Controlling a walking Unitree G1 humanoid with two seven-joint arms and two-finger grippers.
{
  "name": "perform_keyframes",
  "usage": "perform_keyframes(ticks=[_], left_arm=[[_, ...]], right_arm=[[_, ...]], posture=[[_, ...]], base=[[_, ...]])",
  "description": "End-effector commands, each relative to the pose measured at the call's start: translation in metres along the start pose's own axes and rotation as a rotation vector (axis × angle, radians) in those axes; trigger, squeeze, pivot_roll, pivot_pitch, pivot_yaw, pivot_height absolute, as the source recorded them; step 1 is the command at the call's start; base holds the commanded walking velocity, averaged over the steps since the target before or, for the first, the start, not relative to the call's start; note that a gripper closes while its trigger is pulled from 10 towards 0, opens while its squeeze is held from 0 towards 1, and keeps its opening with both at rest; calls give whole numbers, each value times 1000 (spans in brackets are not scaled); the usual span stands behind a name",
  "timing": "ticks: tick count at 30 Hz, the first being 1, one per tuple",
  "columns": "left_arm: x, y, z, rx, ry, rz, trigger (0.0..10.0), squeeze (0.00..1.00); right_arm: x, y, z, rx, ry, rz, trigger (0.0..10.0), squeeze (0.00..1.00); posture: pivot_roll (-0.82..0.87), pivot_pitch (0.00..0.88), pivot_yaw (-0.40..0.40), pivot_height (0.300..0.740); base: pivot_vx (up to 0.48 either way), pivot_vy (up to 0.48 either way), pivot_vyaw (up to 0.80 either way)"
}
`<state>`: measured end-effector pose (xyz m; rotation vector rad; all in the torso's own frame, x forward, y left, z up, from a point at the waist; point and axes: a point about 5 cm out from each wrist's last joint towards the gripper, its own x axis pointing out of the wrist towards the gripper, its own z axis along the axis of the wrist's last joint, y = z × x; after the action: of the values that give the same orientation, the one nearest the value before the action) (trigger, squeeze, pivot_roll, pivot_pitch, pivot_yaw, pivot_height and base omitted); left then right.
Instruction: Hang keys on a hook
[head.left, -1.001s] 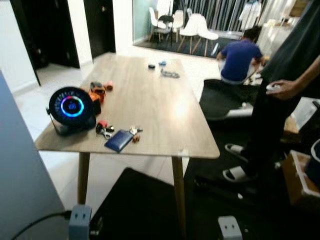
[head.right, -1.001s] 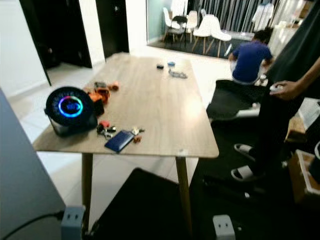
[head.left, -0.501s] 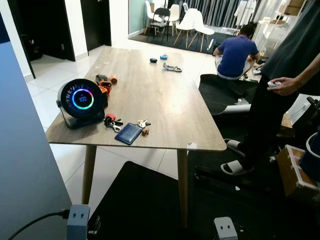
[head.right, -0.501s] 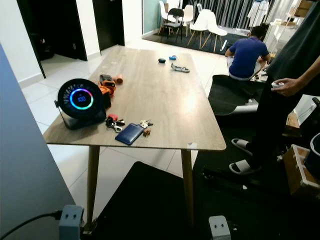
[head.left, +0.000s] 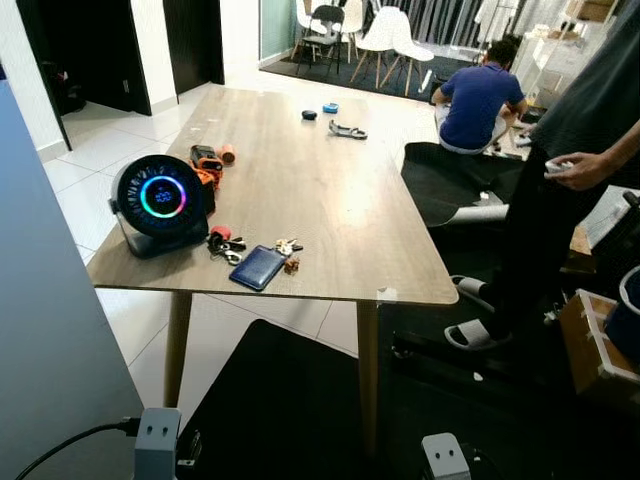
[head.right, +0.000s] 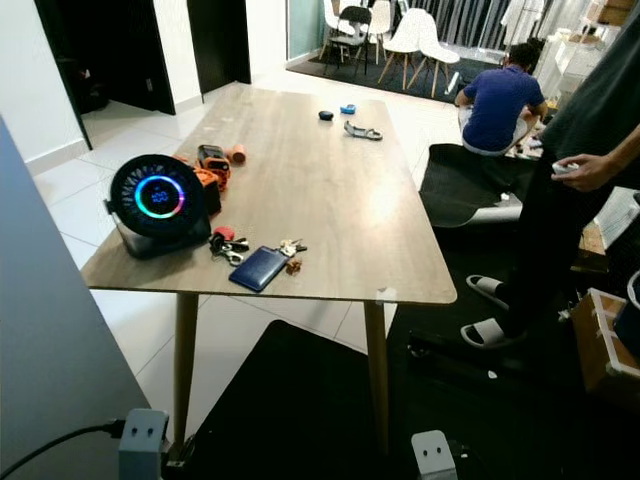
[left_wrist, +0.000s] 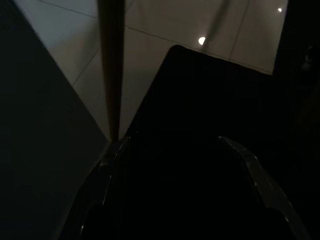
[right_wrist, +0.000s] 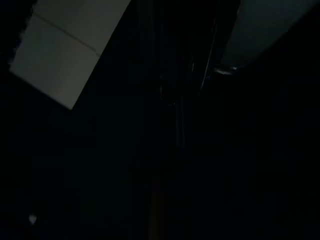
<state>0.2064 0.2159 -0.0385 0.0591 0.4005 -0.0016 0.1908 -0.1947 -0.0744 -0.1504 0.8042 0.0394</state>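
Both arms are hung low over a black mat (head.left: 300, 400) and white floor tiles, and from the dark wrist views it cannot be told whether the left gripper or the right gripper is spread or pressed together. On the near end of the wooden counter (head.left: 330, 210) the keys (head.left: 286, 246) are laid flat — just beside a blue wallet (head.left: 257, 267), with a second bunch with a red fob (head.left: 221, 241) near a round black fan (head.left: 160, 200) lit by a glowing ring. Farther off, small items (head.left: 345, 130) are seen at the far end, a standing person's hand (head.left: 583, 172) is held to the right, and a seated person in blue (head.left: 478, 100) is seen before white chairs.

The round fan (head.left: 160, 198) on the table shows glowing digits at its centre, too small to read
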Motion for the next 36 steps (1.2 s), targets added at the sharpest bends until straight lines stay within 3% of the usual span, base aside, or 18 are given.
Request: perform_keyframes(ticks=[1,36], left_arm=[[-4,-2,-5,-1,14,-4,10000,0],[-5,-2,-7,19,26,-8,10000,0]], right_arm=[[0,0,0,-14,-4,4,10000,0],[0,2,0,-20,0,10,10000,0]], posture=[[113,38,-75,740],[121,45,-76,740]], base=[[0,0,800],[0,0,800]])
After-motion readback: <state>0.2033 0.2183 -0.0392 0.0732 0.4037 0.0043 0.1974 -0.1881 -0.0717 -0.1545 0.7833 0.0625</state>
